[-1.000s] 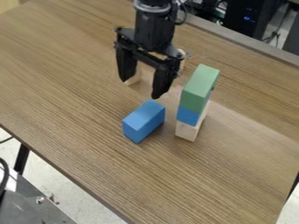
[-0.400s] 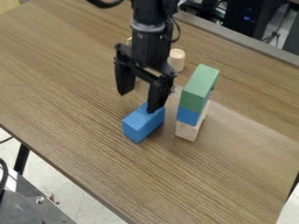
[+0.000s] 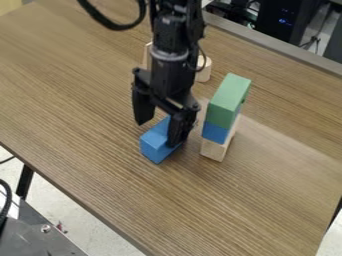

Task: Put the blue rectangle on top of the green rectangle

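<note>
Camera view, looking down on the table: the black gripper is low over the loose blue block, fingers spread, nothing clasped that I can make out. One finger stands in front of the block's side nearer the stack, hiding part of it; the other is off the opposite side, a little further back. The block lies on the tabletop, just beside the stack: green block on top, a second blue block under it, pale wooden block at the bottom. Pale wooden pieces stand behind the gripper.

From where I'm standing, the grasp looks like the next job, and the spread fingers don't look quite centred. If they closed now, one might push first and twist the block, or catch only its far end, leaving the near end to droop once lifted. I can't tell whether that nearer finger touches it. The stack worries me more: it's narrow and close by, so a sideways swing before enough lift could knock it over. Even up there, a crooked or off-centre release might tip the green block too
</note>
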### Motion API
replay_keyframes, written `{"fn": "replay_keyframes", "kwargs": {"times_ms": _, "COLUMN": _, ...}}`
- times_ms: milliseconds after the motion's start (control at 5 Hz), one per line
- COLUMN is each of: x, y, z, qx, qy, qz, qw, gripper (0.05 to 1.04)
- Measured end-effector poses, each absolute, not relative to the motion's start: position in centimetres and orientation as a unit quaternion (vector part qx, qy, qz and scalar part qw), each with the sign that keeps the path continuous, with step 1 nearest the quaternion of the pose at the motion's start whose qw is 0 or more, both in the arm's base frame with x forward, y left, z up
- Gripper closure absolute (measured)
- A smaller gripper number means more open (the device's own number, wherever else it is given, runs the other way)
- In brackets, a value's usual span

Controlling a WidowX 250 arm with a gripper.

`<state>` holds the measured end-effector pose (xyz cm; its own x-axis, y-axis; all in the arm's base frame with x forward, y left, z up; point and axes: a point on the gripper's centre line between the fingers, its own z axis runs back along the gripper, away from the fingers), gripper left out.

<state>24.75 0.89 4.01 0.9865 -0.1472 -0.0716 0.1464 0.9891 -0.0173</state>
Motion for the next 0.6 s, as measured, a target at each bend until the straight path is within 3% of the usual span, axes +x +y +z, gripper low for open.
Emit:
{"fn": "replay_keyframes", "kwargs": {"times_ms": 200, "x": 24.26, "y": 0.43, "z": 3.76, "qx": -0.003, "qy": 0.022, "qz": -0.078, "qw": 0.997, "gripper": 0.095}}
{"fn": "replay_keyframes", "kwargs": {"times_ms": 400, "x": 24.32, "y": 0.47, "z": 3.59, "qx": 0.002, "qy": 0.015, "qz": -0.072, "qw": 0.997, "gripper": 0.182}}
{"fn": "replay_keyframes", "kwargs": {"times_ms": 600, "x": 24.63, "y": 0.87, "z": 3.77, "qx": 0.007, "qy": 0.003, "qz": -0.048, "qw": 0.999, "gripper": 0.466}}
